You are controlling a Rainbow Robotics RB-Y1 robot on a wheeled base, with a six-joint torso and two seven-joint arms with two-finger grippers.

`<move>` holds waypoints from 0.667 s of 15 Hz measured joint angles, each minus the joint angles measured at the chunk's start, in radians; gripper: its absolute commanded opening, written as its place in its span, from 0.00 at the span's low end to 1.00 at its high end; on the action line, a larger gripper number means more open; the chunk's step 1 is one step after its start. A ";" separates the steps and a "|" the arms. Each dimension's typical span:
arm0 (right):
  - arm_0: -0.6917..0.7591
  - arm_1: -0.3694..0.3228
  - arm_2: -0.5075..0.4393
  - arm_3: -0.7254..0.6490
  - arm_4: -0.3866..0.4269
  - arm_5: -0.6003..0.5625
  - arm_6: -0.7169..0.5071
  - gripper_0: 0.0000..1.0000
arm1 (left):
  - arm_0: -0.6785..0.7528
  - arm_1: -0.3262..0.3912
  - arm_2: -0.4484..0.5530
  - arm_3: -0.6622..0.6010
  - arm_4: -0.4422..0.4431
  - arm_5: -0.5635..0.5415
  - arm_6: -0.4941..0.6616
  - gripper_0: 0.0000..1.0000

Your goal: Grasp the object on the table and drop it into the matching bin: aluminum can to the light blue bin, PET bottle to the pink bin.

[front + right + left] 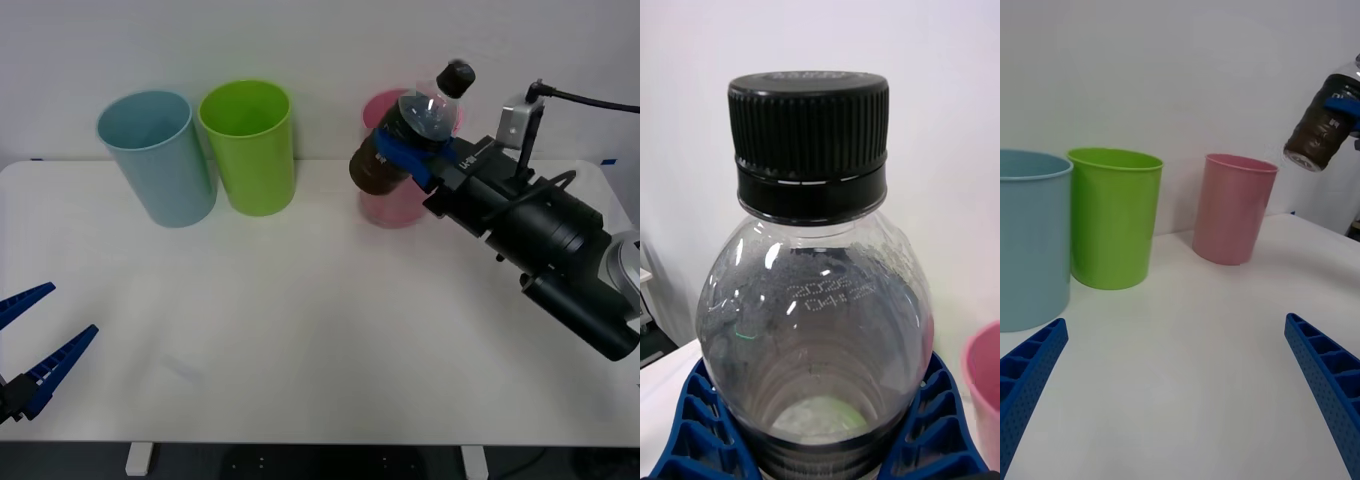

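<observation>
While my right jaws [408, 152] pinch the bottle [415, 135] aloft, tilted before the pink bin [385, 205], my left jaws [35, 345] sit spread well above the surface [300, 320]. Right wrist: embossed digits, perhaps "2025", hardly legible. Left wrist: bottle's top cut off.

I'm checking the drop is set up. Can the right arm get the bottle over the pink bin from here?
Probably yes. The right hand holds the PET bottle lifted beside the pink bin, above its rim, with nothing between. The left hand sits far off.
</observation>
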 measured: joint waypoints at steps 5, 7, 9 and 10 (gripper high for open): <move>-0.073 -0.099 -0.025 0.017 -0.001 0.002 -0.103 0.00 | 0.000 0.000 0.000 0.000 0.000 0.000 0.000 1.00; -0.112 -0.137 -0.026 0.051 -0.015 0.002 -0.104 0.00 | 0.000 0.000 0.000 0.000 0.000 0.000 0.000 1.00; -0.148 -0.160 -0.027 0.089 -0.018 0.001 -0.105 0.00 | 0.000 0.000 0.000 0.000 0.000 0.000 0.000 1.00; -0.168 -0.164 -0.026 0.113 -0.018 0.001 -0.105 0.00 | 0.000 0.000 0.000 0.000 0.000 0.000 0.000 1.00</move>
